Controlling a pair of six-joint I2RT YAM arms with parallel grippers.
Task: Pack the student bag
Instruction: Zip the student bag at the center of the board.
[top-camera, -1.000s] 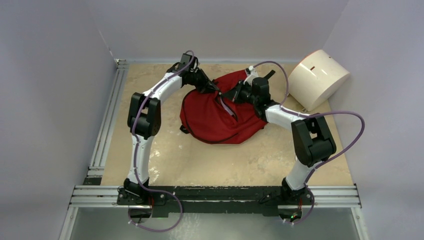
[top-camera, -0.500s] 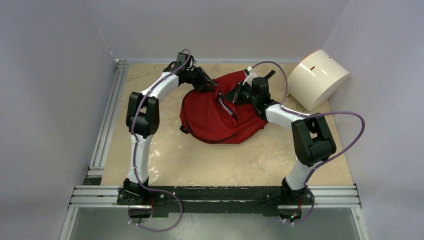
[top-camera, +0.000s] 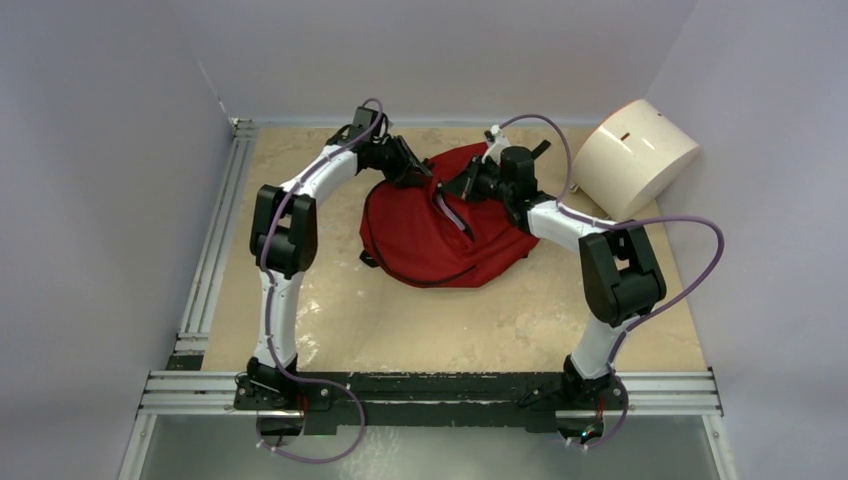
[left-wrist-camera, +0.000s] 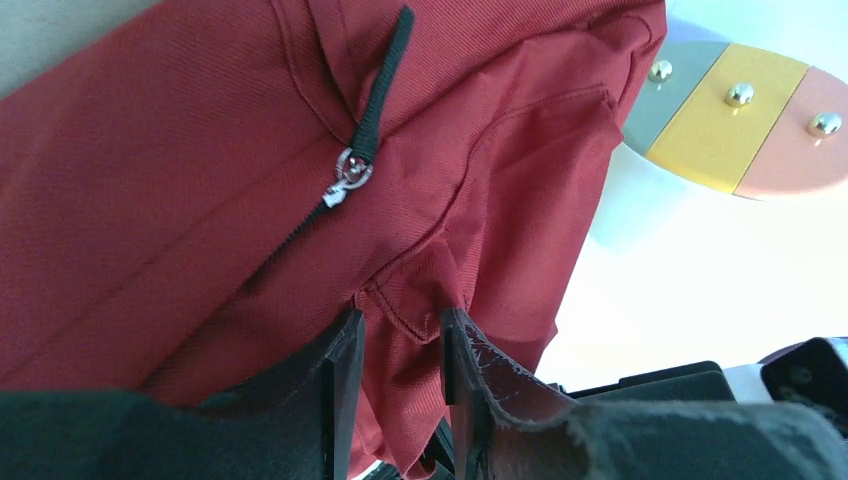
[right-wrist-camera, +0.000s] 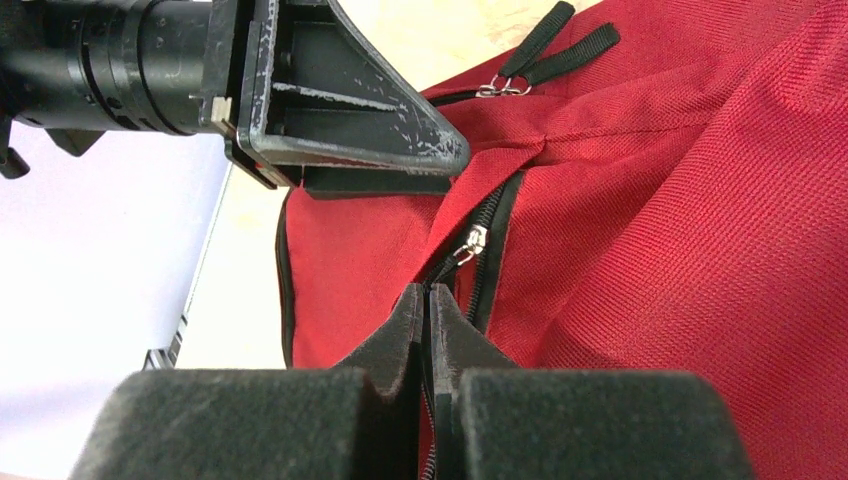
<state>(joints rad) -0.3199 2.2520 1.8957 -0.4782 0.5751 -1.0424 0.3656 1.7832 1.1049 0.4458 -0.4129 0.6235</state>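
The student bag (top-camera: 440, 235) lies slumped at the back middle of the table, dark red with black zippers. My left gripper (top-camera: 425, 178) is at its upper left edge. In the left wrist view its jaws (left-wrist-camera: 400, 320) stand apart, with a loose fold of the bag's red fabric (left-wrist-camera: 150, 200) between them. My right gripper (top-camera: 462, 188) reaches in from the right. It (right-wrist-camera: 428, 298) is shut on the black pull of the zipper slider (right-wrist-camera: 470, 242), beside the partly open zipper. A left finger (right-wrist-camera: 340, 110) hangs just above.
A white rounded box (top-camera: 637, 158) stands at the back right against the wall. A grey, yellow and pink striped panel with metal studs (left-wrist-camera: 720, 110) shows past the bag. Two more black zipper pulls (right-wrist-camera: 540, 50) lie on the bag's far edge. An aluminium rail (top-camera: 215, 240) runs along the left.
My left gripper's jaws have parted from shut, slackening on the bag fabric. My right gripper has shifted slightly back and left, still shut.
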